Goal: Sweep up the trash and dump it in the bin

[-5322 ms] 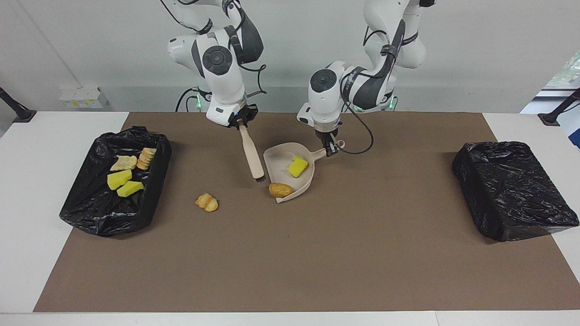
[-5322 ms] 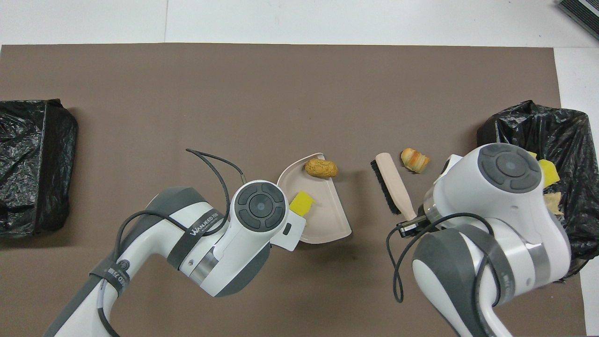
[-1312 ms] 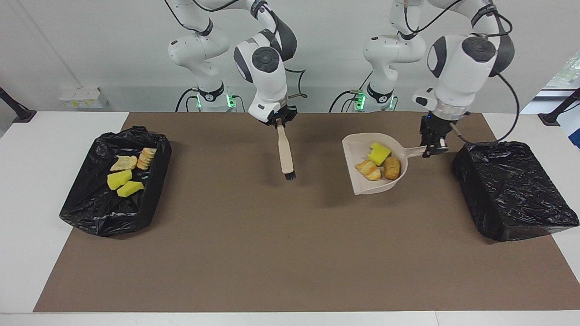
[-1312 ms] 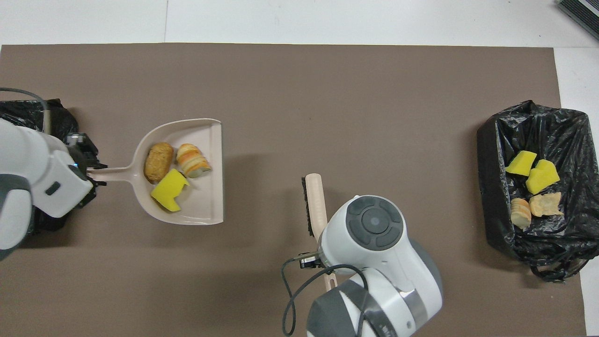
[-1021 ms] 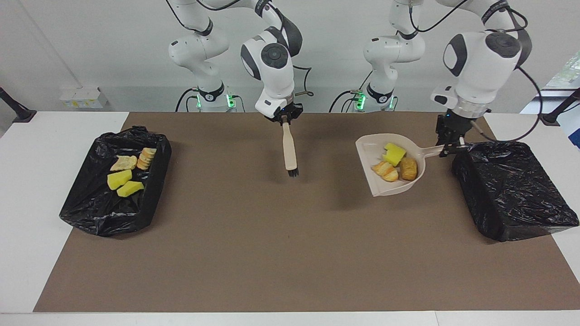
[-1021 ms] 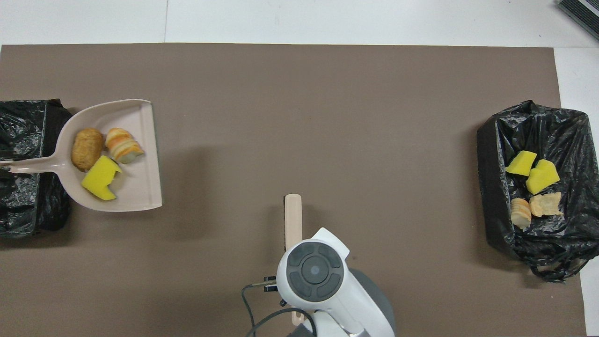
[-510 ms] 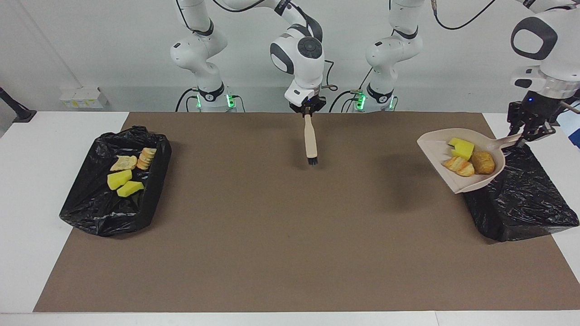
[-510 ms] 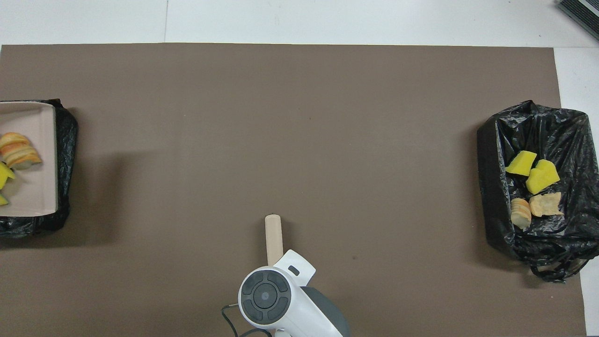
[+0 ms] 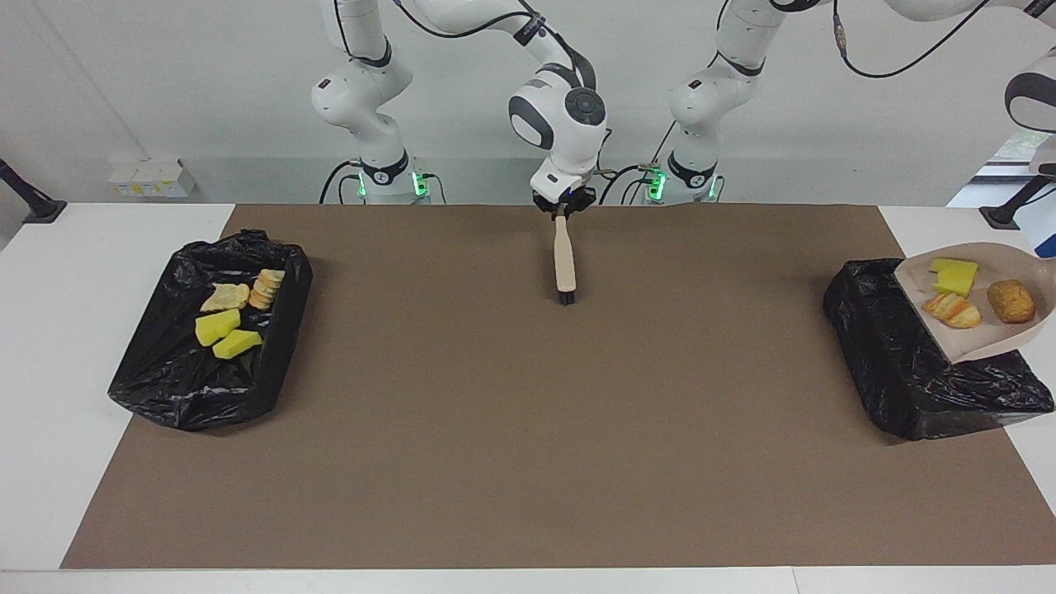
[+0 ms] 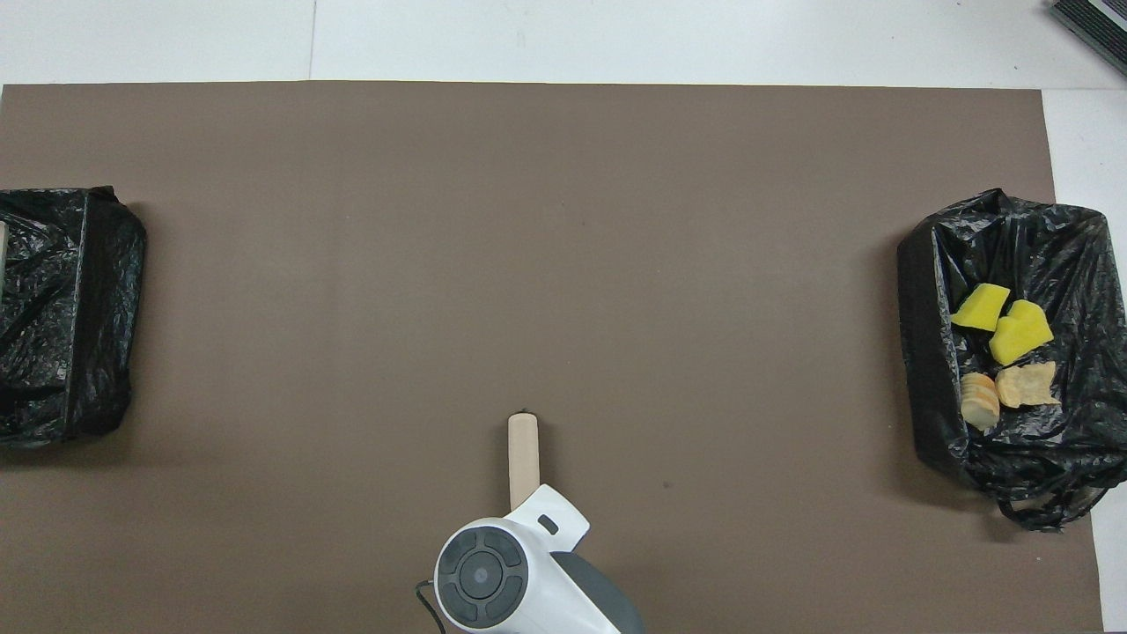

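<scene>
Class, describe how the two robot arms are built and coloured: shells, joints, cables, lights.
Both arms have glossy white rounded shells with dark grey joint bands and round dark grey caps. Thin black cables loop along the links, and green lights glow at each base. The right arm ends in a small black gripper. The left arm's gripper is out of view.

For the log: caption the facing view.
Dustpan with three trash bits over bin at left arm's end; right hand holds brush.

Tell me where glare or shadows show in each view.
Facing view: white glints on the black bin bag under the dustpan, none on the brush. Overhead view: the bin bag with trash glints and throws a soft shadow on the mat.
</scene>
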{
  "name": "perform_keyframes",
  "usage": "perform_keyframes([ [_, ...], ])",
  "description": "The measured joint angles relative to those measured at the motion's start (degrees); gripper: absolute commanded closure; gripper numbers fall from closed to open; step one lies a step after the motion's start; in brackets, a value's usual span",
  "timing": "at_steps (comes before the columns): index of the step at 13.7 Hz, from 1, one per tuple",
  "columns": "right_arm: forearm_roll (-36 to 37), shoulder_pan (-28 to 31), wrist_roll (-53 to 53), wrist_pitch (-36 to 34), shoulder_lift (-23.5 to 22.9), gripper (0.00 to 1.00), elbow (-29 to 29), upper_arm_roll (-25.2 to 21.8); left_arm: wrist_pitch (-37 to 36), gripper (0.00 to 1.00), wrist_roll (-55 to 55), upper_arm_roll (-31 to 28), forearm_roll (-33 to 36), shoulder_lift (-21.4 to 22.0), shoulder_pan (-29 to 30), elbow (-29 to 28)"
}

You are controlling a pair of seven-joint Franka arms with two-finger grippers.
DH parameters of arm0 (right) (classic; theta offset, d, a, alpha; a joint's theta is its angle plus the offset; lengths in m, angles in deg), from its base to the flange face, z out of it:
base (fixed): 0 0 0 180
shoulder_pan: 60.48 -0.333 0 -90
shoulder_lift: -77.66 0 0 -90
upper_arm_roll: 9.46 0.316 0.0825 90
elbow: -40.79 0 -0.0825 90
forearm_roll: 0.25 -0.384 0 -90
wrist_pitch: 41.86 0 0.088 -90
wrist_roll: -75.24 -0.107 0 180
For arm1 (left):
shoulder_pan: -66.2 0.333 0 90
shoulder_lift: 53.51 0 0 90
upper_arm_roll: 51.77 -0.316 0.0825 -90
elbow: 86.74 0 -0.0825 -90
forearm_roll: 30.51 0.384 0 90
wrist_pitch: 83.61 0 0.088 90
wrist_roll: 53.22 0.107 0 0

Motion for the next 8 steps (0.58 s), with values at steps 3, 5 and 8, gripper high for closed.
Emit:
perform_keyframes([
  [3, 1.8, 0.0, 0.0, 0.0, 0.0, 0.00, 0.2, -0.1, -0.2, 1.00, -3.5, 0.6, 7.9, -0.3, -0.6, 0.0],
  [5, 1.9, 0.1, 0.0, 0.0, 0.0, 0.00, 0.6, -0.3, -0.9, 1.00, -5.4, 0.7, 11.6, -0.3, -1.2, 0.2],
  [8, 2.2, 2.4, 1.2, -2.6, 0.2, 0.00, 3.3, -0.6, -5.5, 1.00, -5.8, 0.8, 12.5, 0.0, -1.7, 2.9],
])
